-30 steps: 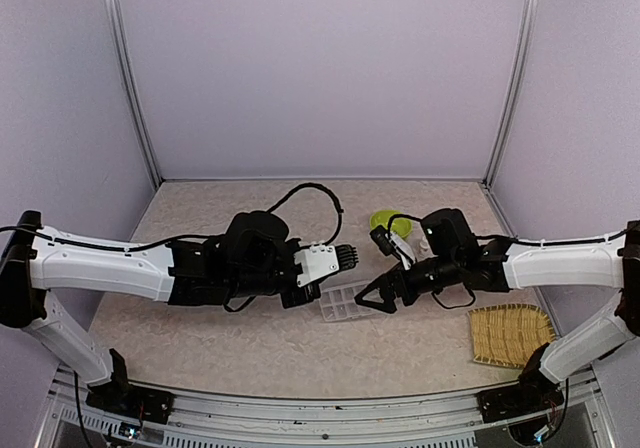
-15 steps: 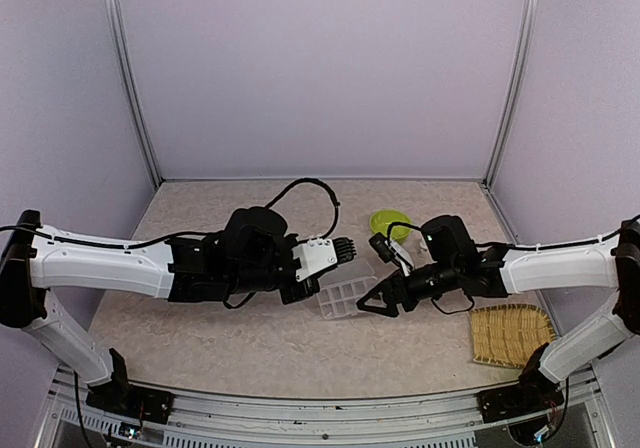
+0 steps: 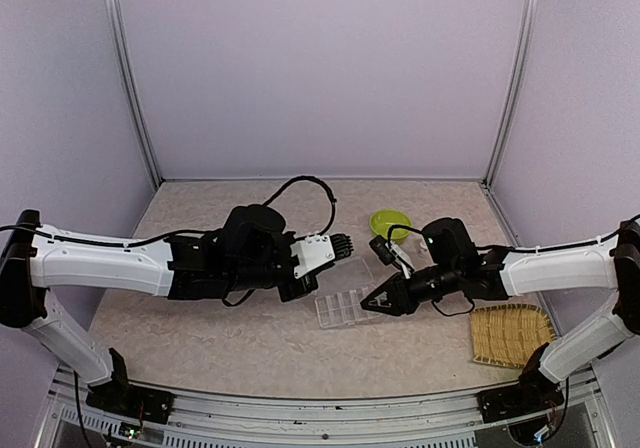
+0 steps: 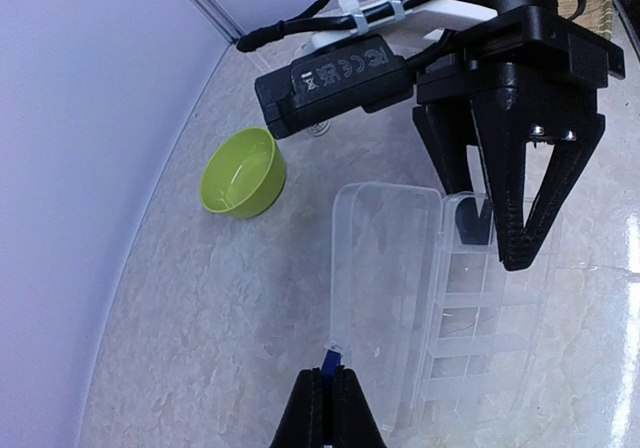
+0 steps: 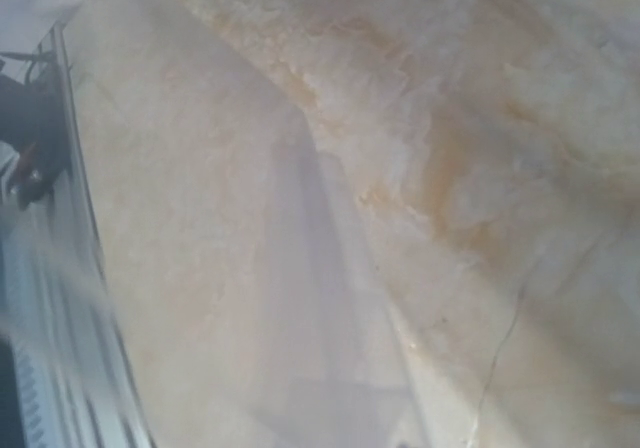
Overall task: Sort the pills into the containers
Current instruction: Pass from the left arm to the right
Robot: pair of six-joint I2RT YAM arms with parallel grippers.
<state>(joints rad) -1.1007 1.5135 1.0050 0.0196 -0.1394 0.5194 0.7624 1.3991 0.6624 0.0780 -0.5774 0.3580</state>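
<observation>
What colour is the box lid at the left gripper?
Clear lid, its edge at the left gripper's shut tips; clearest in the left wrist view.

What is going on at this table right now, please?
The left end effector is shut at the edge of the lid of an open clear pill box. The right end effector is at the box's end compartment, jaws nearly together; whether it grips the box is unclear. A green bowl sits nearby.
</observation>
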